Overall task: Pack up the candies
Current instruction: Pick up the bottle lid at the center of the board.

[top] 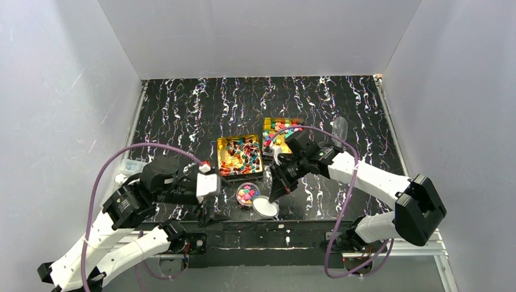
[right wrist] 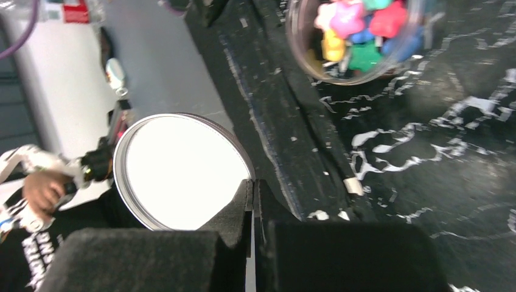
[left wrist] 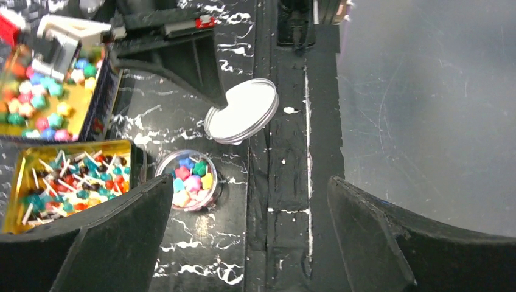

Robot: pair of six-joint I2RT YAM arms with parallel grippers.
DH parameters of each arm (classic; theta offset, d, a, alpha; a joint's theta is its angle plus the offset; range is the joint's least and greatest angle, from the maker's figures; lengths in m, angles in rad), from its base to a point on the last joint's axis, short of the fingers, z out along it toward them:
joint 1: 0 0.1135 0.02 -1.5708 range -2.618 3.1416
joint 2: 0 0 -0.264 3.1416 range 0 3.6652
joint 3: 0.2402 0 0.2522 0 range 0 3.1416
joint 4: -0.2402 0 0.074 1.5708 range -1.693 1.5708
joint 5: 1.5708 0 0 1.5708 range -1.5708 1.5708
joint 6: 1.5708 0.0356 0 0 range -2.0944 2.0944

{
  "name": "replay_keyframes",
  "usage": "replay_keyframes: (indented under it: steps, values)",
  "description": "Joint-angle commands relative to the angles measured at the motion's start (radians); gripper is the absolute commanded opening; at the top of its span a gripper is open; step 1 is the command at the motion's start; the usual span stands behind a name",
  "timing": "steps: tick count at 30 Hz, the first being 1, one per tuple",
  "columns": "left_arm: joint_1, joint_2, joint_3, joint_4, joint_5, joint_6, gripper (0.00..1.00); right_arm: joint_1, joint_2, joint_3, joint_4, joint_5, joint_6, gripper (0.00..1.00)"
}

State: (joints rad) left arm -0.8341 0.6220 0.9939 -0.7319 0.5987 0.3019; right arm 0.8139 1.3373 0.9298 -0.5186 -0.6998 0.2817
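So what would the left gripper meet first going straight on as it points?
Probably bare table near its front edge, framed by the open left gripper. The candy jar lies beside one finger and might be clipped; depth unclear.

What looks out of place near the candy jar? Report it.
Only the round white lid: it hangs tilted beside the small jar, pinched at its rim by the shut right claw, leaving the candies inside uncovered. No spilled candies show.

Bright, even overhead light; white lid (right wrist: 176,170) blown out; wrist cams soft, foregnd blurry.
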Motion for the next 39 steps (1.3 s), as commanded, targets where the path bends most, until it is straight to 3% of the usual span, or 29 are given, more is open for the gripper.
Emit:
replay_keyframes:
  steps: [1,9,12,21,39]
  values:
    - [-0.008,-0.053,-0.028,0.021,0.144,0.174,0.96,0.029,0.033,0.057,0.067,-0.224,-0.004,0.01]
    - [-0.007,-0.048,-0.021,0.022,0.32,0.276,0.9,0.142,0.11,0.091,0.304,-0.355,0.166,0.01]
    - [-0.008,-0.048,-0.026,0.022,0.34,0.295,0.84,0.167,0.119,0.079,0.464,-0.384,0.278,0.01]
    - [-0.007,-0.045,-0.044,0.035,0.402,0.331,0.67,0.214,0.154,0.105,0.649,-0.409,0.402,0.01]
    - [-0.008,-0.058,-0.049,0.038,0.429,0.373,0.42,0.259,0.133,0.1,0.772,-0.386,0.493,0.01]
